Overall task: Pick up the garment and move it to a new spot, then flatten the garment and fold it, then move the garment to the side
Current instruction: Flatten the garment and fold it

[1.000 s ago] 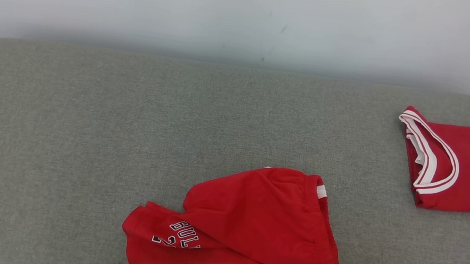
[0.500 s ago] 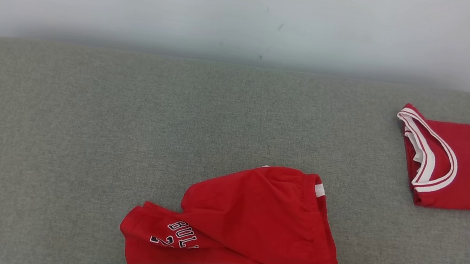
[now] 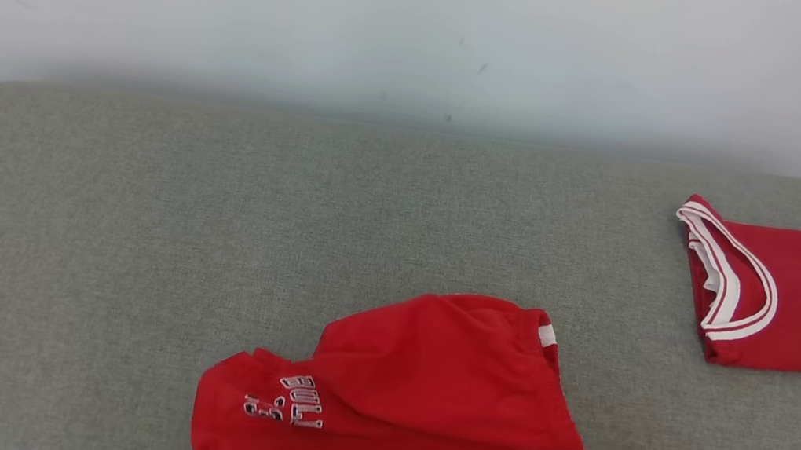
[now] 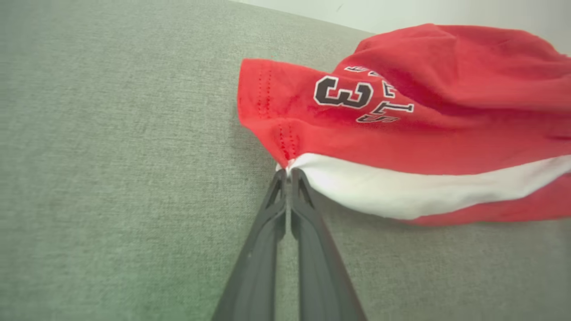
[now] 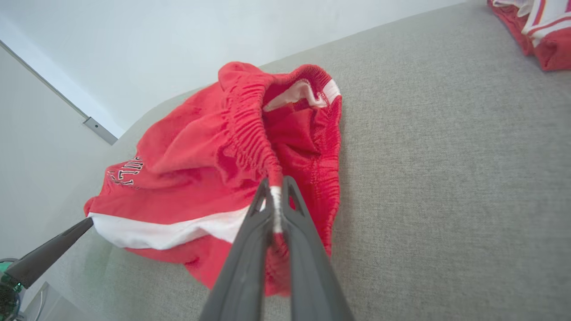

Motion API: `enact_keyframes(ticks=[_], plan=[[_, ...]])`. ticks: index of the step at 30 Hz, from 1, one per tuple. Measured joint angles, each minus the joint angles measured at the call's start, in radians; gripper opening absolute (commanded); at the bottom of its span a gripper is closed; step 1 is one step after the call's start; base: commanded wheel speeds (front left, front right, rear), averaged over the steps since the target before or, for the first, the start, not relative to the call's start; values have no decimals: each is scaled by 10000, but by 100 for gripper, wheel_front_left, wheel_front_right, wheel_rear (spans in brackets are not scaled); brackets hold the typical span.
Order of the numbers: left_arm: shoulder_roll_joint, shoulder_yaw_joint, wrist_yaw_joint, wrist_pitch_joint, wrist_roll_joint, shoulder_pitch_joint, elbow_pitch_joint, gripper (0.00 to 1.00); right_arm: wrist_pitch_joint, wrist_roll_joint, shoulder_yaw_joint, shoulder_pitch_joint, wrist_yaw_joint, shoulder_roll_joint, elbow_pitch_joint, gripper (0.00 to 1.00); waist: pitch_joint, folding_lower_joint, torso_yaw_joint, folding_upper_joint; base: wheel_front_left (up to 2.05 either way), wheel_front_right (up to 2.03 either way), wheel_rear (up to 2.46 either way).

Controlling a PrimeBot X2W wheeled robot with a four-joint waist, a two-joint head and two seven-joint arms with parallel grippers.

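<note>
Even soft light; wrist views bent at edges, perhaps slightly blurred.

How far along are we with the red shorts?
Done: both grips are made. In hand: the left gripper is shut on a hem corner of the red shorts, the right gripper on their waistband. Remaining: lifting, moving, flattening, folding, setting aside; they lie crumpled on the grey cushion. A folded jersey lies at right.

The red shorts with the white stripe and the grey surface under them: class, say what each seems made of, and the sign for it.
Red shorts with white stripe: thin soft cloth, matte, possibly a light synthetic; it drapes in folds and has a gathered elastic waistband. Grey surface: matte woven upholstery fabric; a fine mottled weave shows, and rounded corners suggest padding.
</note>
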Motion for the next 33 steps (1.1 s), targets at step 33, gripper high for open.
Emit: enact_keyframes(ticks=[33], plan=[[4234, -3925, -4, 2759, -2949, -12849, -489, 0, 2357, 3045, -577, -11686, -4, 364, 1973, 0, 3293, 4, 47, 2, 0, 0, 0]])
